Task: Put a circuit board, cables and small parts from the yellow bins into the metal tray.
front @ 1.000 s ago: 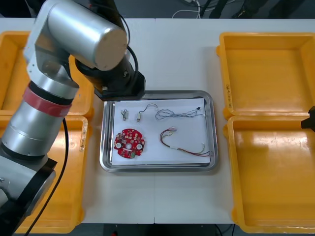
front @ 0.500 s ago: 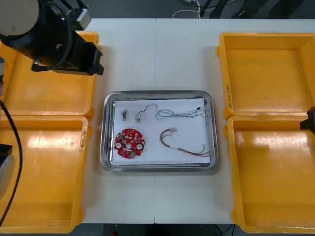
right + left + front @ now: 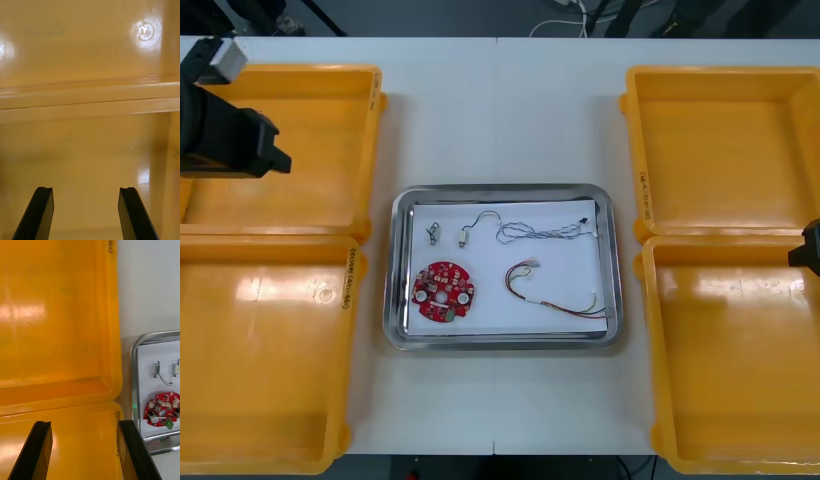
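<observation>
**The left gripper [image 3: 85, 455] has gone back to its side**

One second ago we saw the left arm big and low over the far left corner of the metal tray [image 3: 390, 270]. Half a second ago it was above the far left one of the yellow bins [image 3: 310, 150]. Now it has pulled back even more and sits at the left edge of the table [image 3: 500, 110], over that same bin. In the left wrist view its two black fingers stand wide apart with nothing between them. They hang near the place where the two left bins meet.

Nothing in the tray has moved. The red circuit board [image 3: 444, 291] lies in the near left part. The two small metal parts [image 3: 434, 234] lie side by side in the far left part. The blue and white cable [image 3: 540, 232] lies along the far side. The red and yellow cable [image 3: 550, 295] curls in the near right part.

The right gripper [image 3: 86, 215] has stayed at the right edge, over the right bins. Its fingers are apart too and hold nothing.
</observation>
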Robot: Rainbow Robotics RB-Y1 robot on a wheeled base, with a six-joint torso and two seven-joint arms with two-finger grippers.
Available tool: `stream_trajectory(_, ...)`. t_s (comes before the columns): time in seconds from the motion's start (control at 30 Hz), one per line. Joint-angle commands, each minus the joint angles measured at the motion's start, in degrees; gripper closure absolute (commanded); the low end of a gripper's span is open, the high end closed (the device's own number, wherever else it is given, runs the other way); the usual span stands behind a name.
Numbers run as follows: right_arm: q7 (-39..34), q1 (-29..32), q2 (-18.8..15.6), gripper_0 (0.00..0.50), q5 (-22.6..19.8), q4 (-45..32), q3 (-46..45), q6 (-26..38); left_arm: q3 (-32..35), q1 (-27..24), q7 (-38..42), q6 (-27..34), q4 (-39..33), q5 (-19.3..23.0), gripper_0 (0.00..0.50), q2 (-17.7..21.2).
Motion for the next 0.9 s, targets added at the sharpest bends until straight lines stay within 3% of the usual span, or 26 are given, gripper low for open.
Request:
stream_trajectory(0.03, 1.3, 0.3, 0.3, 0.0, 0.3, -0.5, -1.1, 0.4, 5.1, 4.4, -11.7, 0.3, -2.1, -0.6, 0.0, 3.8)
stream_trajectory(0.37, 1.3, 0.3, 0.3, 0.0, 0.3, -0.5, -1.1, 0.4, 9.9, 11.4, -15.0, 0.3, -3.4, -3.3, 0.0, 4.1)
stream_trajectory(0.9, 1.3, 0.3, 0.3, 0.0, 0.3, -0.5, -1.1, 0.4, 14.6, 21.0, -16.3, 0.3, -6.6, -3.4, 0.0, 3.8)
